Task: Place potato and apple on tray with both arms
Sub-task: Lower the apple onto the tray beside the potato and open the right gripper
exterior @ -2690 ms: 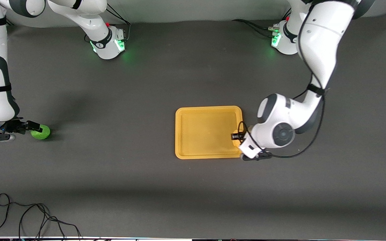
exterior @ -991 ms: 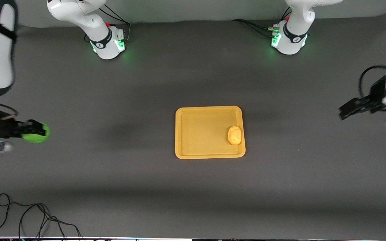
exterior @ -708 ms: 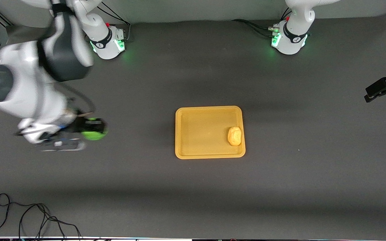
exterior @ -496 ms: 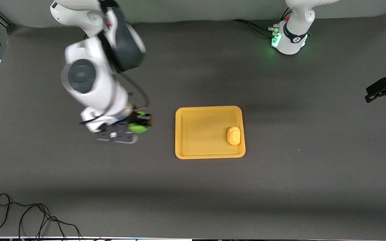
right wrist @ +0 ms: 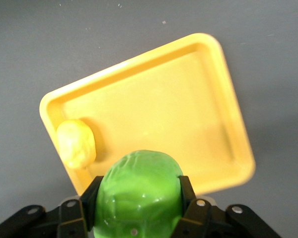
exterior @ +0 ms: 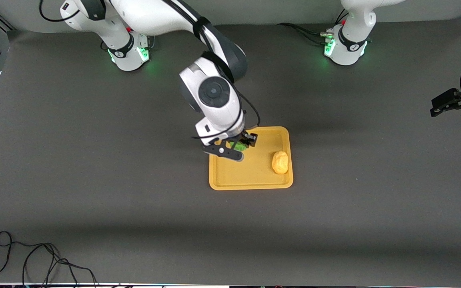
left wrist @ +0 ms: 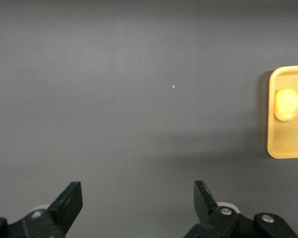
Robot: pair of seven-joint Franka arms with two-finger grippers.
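The yellow-orange tray [exterior: 254,182] lies mid-table. The potato [exterior: 280,162] rests on it near the rim toward the left arm's end; it also shows in the right wrist view [right wrist: 75,143] and the left wrist view [left wrist: 286,104]. My right gripper [exterior: 241,143] is over the tray's part toward the right arm's end, shut on the green apple [exterior: 238,146], which shows large between the fingers in the right wrist view [right wrist: 138,194]. My left gripper [exterior: 446,103] is open and empty, up over bare table at the left arm's end; it also shows in the left wrist view [left wrist: 138,206].
A black cable [exterior: 34,260] lies coiled near the front edge at the right arm's end. The two green-lit bases [exterior: 130,54] stand along the table's back edge. The dark mat [exterior: 134,200] is bare around the tray.
My right arm has swung from the right arm's end of the table to over the tray, carrying the apple. My left gripper pulled back from the tray earlier and now holds nearly still.
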